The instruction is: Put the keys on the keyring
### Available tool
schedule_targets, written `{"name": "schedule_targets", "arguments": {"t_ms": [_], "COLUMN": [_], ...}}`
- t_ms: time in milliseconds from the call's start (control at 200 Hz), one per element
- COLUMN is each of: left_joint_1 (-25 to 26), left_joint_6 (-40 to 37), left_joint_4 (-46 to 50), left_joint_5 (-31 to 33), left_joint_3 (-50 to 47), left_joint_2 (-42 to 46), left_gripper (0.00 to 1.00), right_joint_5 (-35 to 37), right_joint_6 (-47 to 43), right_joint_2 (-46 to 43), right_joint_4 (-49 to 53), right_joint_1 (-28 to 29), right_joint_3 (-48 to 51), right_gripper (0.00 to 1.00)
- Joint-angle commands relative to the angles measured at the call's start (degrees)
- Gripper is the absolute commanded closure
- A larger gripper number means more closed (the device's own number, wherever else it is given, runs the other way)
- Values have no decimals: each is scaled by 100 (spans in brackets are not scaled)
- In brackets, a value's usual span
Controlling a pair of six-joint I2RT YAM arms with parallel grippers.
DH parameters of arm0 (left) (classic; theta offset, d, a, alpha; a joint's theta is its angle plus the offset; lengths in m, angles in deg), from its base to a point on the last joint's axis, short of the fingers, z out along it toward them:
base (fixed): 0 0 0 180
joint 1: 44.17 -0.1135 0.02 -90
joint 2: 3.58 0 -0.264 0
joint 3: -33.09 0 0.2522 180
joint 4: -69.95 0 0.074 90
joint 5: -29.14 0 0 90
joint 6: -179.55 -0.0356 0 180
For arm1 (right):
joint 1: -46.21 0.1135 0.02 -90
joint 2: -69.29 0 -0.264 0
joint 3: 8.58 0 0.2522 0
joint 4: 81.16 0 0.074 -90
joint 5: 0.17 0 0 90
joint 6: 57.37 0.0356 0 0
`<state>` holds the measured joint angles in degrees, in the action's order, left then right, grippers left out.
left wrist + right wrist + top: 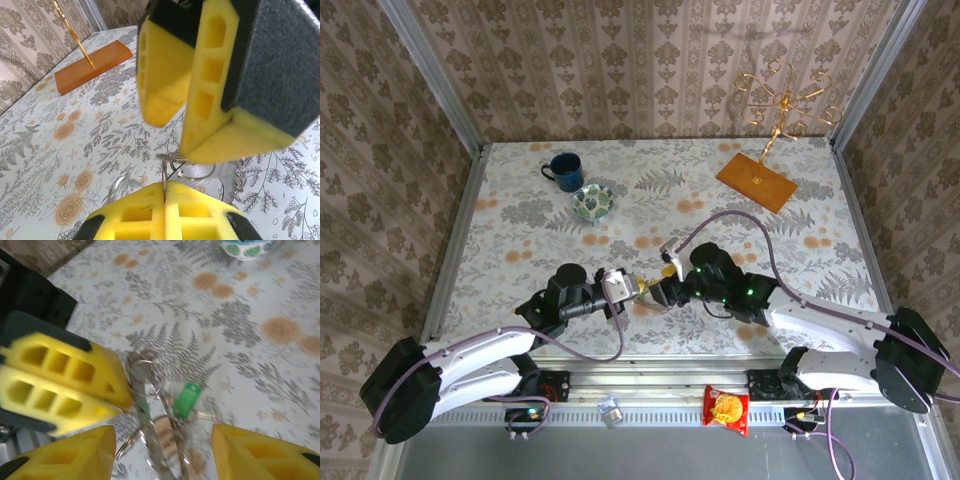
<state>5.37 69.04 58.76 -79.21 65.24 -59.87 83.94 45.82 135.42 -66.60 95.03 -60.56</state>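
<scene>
The thin grey metal keyring (192, 172) is clamped between the closed fingers of the left gripper (164, 186), while the green-tagged silvery key (186, 399), between the spread fingers of the right gripper (167, 450), is judged to need pinching for threading.

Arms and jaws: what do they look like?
Same build: left arm and right arm have white link shells, black joint housings and a purple cable looping along each. Small green lights glow near the right wrist. The jaws are yellow blocks with rectangular cut-outs on black backing.
</scene>
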Motion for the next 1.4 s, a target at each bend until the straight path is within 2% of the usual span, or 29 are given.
{"name": "schedule_targets", "arguments": {"t_ms": [0, 185, 400, 530, 640, 735, 850, 955, 1170, 1395], "left_joint_1": [54, 61, 65, 59, 57, 64, 65, 63, 64, 60], "left_joint_6": [74, 73, 104, 152, 195, 203, 202, 185, 153, 94], "left_joint_4": [-275, -267, -204, -226, -248, -255, -236, -239, -213, -151], "left_joint_5": [50, 77, 77, 94, 112, 112, 95, 86, 68, 42], "left_joint_3": [108, 94, 116, 69, 10, -7, -11, -20, -20, -2], "left_joint_2": [76, 66, 168, 283, 368, 391, 382, 390, 399, 400], "left_gripper": [100, 100, 100, 100, 100, 100, 100, 100, 100, 100], "right_joint_5": [593, 939, 275, 368, 863, 1387, 1368, 1422, 1292, 1430], "right_joint_6": [-130, 10, -237, -233, 670, 1948, 2791, 3066, 2872, 2179], "right_joint_2": [-421, -787, -560, -527, -494, -198, 304, 551, 833, 1554], "right_joint_4": [1028, 1435, 1594, 1626, 1757, 2498, 3583, 3941, 3788, 3885], "right_joint_1": [-4, -12, -412, -778, -1121, -1540, -2112, -2426, -2711, -2720], "right_joint_3": [91, 65, -254, -335, -364, -554, -760, -726, -667, -821], "right_gripper": [47, 47, 48, 52, 59, 62, 57, 55, 54, 60]}}
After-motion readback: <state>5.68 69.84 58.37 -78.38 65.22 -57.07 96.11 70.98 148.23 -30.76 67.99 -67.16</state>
